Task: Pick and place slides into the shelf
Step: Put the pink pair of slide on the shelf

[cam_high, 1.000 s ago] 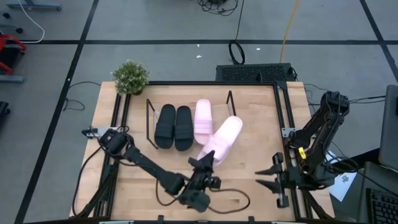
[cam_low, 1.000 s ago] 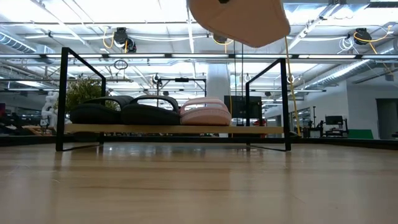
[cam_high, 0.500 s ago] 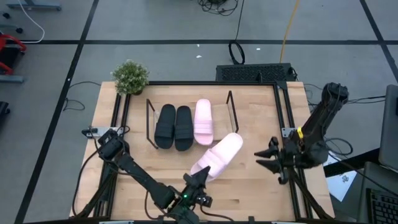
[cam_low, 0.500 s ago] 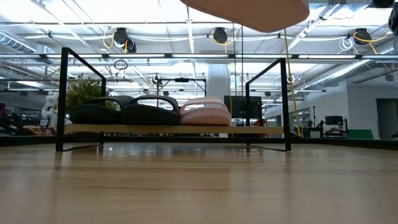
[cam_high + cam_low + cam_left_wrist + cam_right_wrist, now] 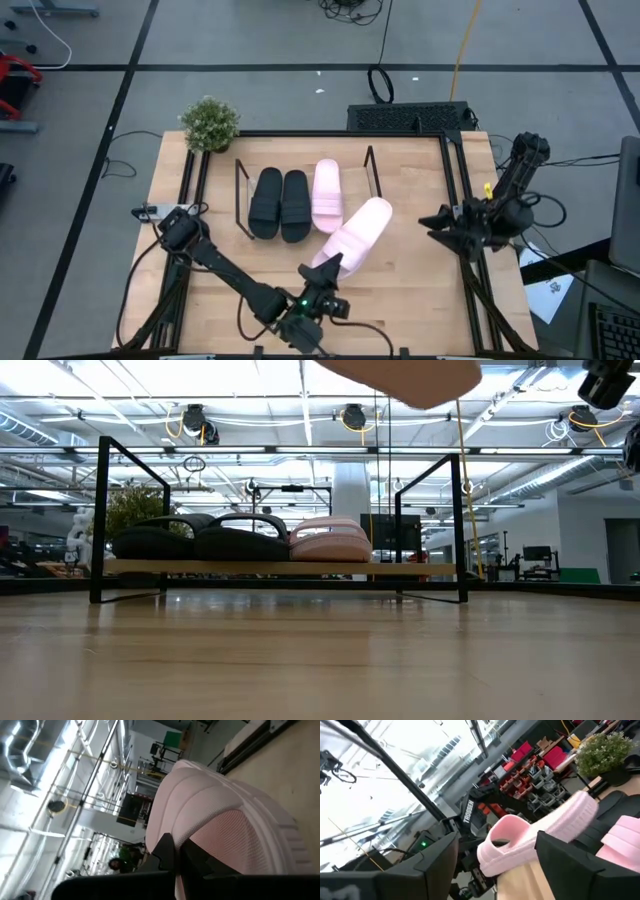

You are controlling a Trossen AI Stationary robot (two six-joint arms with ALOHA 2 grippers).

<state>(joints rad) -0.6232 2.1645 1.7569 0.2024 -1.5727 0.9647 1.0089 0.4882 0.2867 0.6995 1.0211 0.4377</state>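
One pink slide [image 5: 355, 234] aloft; low view prob. shows sole only.

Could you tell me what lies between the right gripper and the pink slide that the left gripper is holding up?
Only bare table: in the high view, nothing lies between the open right gripper and the lifted pink slide.

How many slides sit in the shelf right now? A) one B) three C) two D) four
B: two black slides and one pink slide lie in the shelf; the second pink slide hangs in the left gripper.
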